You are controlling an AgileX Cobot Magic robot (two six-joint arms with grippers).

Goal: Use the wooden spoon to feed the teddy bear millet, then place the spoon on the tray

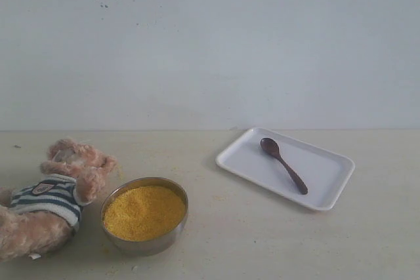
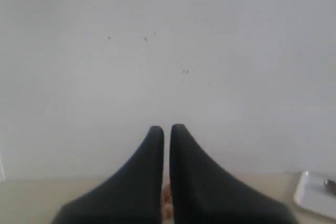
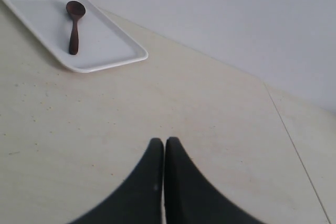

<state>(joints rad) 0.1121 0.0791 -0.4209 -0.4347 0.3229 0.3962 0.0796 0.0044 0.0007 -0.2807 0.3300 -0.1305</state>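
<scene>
Pose: left gripper (image 2: 167, 129) points level at the wall (image 2: 157, 51), right gripper (image 3: 164, 142) tilts down over the table (image 3: 184, 103); both jaws pinched together, empty | Hard to see: teddy bear (image 1: 52, 195) cut off at the exterior view's edge, lying beside the millet (image 1: 143, 211) | Spoon: wooden spoon (image 1: 286, 168) lies on the tray (image 1: 325, 168), well apart from both grippers

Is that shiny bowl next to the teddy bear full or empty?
Full. Bright yellow millet fills the bowl nearly to its rim, as the exterior view shows.
</scene>
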